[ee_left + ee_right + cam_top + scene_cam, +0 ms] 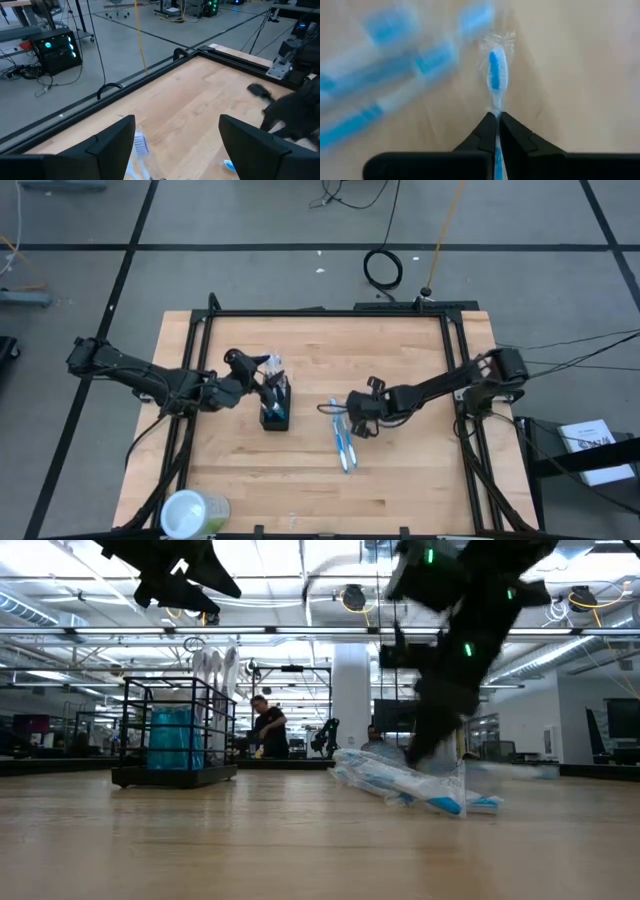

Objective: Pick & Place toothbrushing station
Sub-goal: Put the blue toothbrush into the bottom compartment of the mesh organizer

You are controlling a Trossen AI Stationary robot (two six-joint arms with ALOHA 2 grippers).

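Right hand (pixel 350 412): near the middle of the tabletop, reaching in from the right side; fingers (pixel 512 137) pressed together on the wrapped toothbrush (pixel 494 75), whose blue and white head points away from the fingertips in the right wrist view

Loose toothbrushes (pixel 343 442): a small bunch of blue-and-white ones in clear wrapping, lying flat on the wood just beside the right hand and a little nearer the front edge; in the low view (pixel 400 782) they rest directly under that arm

Left hand (pixel 270 378): above the left-centre of the tabletop, just over the top of the mesh holder; fingers (pixel 112 145) spread wide apart with nothing between them

Mesh holder (pixel 275 410): small, black, upright, standing on the wood left of centre; in the low view (pixel 175 735) it holds a blue item low inside, and pale toothbrush heads rise above its rim; well apart from the loose toothbrushes

Round container (pixel 192 513): pale green, near the front left corner, away from both hands

Tabletop (pixel 400 480): light wood, framed by a black rail

Background: a person (pixel 268 728) stands far behind the tabletop in the low view
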